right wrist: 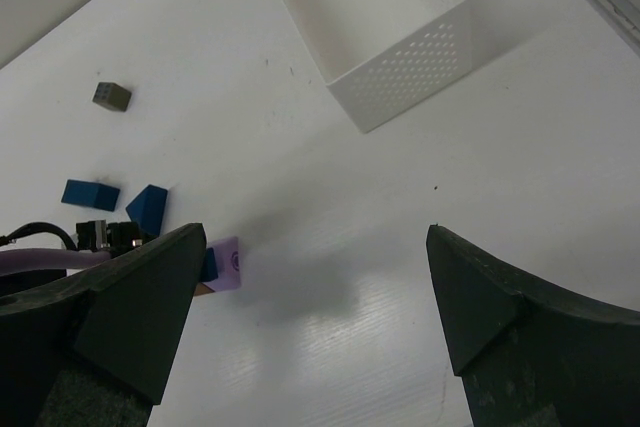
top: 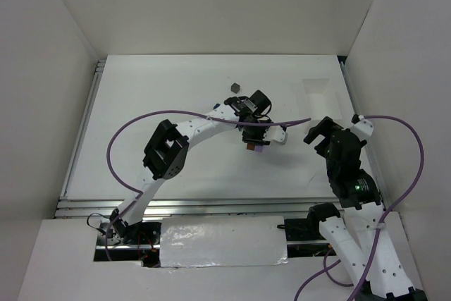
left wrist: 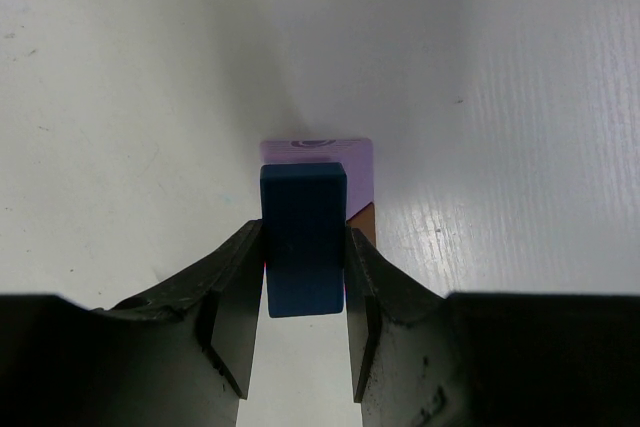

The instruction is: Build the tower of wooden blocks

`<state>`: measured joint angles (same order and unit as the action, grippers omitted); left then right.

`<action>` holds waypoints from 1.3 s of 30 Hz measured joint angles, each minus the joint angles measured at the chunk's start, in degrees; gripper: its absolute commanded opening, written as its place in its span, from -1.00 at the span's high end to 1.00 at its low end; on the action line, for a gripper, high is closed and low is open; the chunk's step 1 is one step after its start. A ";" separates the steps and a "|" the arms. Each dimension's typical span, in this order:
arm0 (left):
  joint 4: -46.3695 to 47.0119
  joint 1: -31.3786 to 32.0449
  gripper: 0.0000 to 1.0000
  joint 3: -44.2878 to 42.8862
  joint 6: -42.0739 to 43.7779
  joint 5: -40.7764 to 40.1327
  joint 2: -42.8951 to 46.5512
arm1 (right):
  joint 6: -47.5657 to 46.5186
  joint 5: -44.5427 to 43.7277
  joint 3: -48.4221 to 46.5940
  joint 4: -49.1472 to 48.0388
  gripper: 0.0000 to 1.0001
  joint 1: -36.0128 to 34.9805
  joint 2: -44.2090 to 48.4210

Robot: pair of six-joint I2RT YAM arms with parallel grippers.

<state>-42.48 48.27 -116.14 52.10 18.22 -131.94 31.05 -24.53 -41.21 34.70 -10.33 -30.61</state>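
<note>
My left gripper (left wrist: 303, 277) is shut on a dark blue block (left wrist: 303, 237) and holds it right over the tower's low blocks, a lavender block (left wrist: 318, 151) and a brown-orange block (left wrist: 365, 220). I cannot tell if the blue block rests on them. In the top view the left gripper (top: 255, 137) is at the table's middle above these blocks (top: 256, 148). My right gripper (right wrist: 315, 292) is open and empty, to the right of the lavender block (right wrist: 226, 264). In the top view the right gripper (top: 320, 132) hovers at the right.
A grey block (right wrist: 112, 96) lies alone farther back, also in the top view (top: 233, 87). Two loose blue blocks (right wrist: 90, 194) (right wrist: 148, 209) lie behind the left gripper. A white perforated tray (right wrist: 420, 47) stands at the back right. White walls surround the table.
</note>
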 measured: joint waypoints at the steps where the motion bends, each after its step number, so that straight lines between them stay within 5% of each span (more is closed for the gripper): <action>1: -0.28 0.00 0.86 0.00 0.35 -0.09 0.00 | -0.07 0.02 0.02 -0.04 -0.99 0.00 0.00; 39: 0.13 0.13 0.67 0.31 1.84 -0.39 0.00 | -0.44 -0.02 0.50 -1.18 -0.99 0.00 -0.48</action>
<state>-42.35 48.40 -115.83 53.93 17.82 -131.94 30.61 -24.56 -40.71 33.52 -10.33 -31.09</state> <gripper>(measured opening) 0.462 0.996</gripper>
